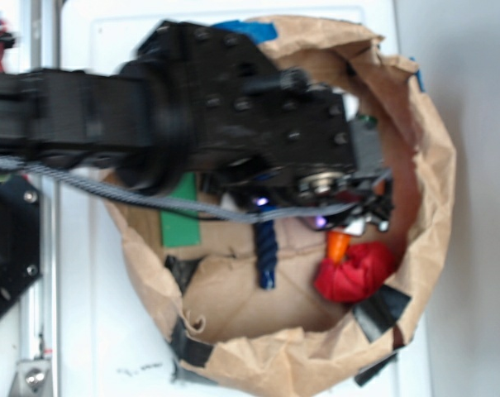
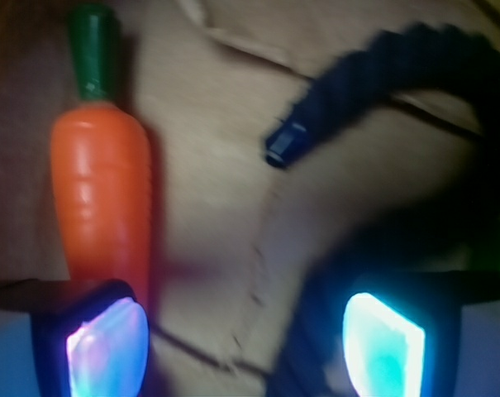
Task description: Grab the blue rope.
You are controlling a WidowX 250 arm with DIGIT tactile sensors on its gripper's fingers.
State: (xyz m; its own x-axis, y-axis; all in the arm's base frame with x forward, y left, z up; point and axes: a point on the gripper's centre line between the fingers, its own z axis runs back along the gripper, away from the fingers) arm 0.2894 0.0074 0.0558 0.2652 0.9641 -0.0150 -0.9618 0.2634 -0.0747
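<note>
Two glowing fingertips [image 2: 107, 347] of the gripper [image 2: 245, 343] stand spread apart, holding nothing. The blue rope [image 2: 373, 83] lies just ahead on the paper bag [image 1: 431, 165], beside the carrot [image 2: 101, 190]; apparently ungrasped, though blur hinders certainty.

The robot arm [image 1: 92, 112] is matte black and blocky, its wrist housing [image 1: 258, 99] studded with dark round screws. A grey braided cable [image 1: 109, 186] trails along its underside. A silver metal hub [image 1: 320, 182] sits by the gripper [image 2: 245, 343], whose black-framed pads [image 2: 382, 343] glow cyan and pink
</note>
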